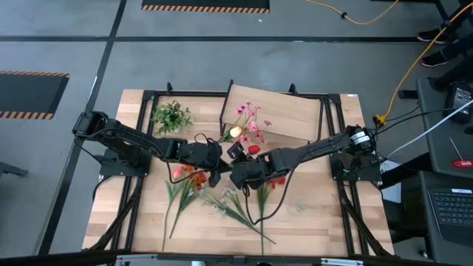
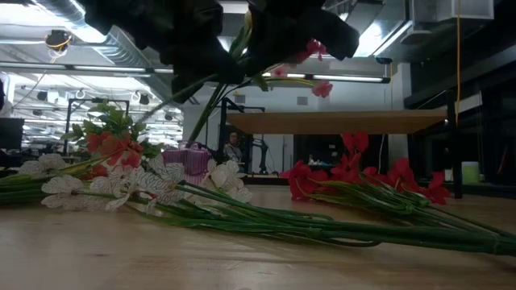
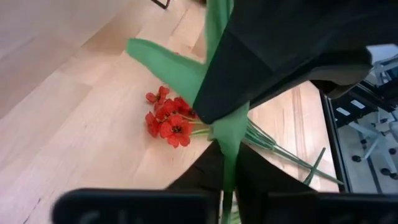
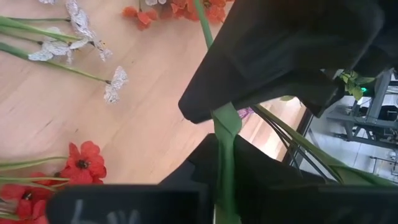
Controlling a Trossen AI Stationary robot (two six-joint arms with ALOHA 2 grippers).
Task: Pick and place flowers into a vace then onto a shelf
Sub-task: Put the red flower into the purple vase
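A red tulip is held above the table's middle; pink and yellow flowers stand in the vase, blooms over the shelf's near edge. Both grippers are shut on the tulip's green stem: my left gripper point(image 1: 216, 164) and my right gripper point(image 1: 238, 165) sit side by side, almost touching. In the low view the stem slants down out of the dark grippers. The shelf point(image 1: 284, 114) stands at the far middle. Orange flowers point(image 1: 188, 177), white flowers point(image 1: 229, 198) and red flowers point(image 1: 270, 181) lie flat on the tabletop. The vase shows in the low view, behind the white flowers. My left gripper pinches a green stem point(image 3: 227, 163) between its two fingers, just below a broad leaf point(image 3: 168, 62). The stem runs along the fingers and is clear of the table. My right gripper has a green stem point(image 4: 225, 158) between its two fingers, close beside the left gripper's fingers. The stem runs along the fingers, lifted clear of the table.
A small bushy green plant point(image 1: 171, 117) stands at the far left. The loose flowers cover the table's near middle under both arms. Bare wood shows at the near right point(image 1: 332, 222). Black frame rails point(image 1: 140, 148) run along both sides.
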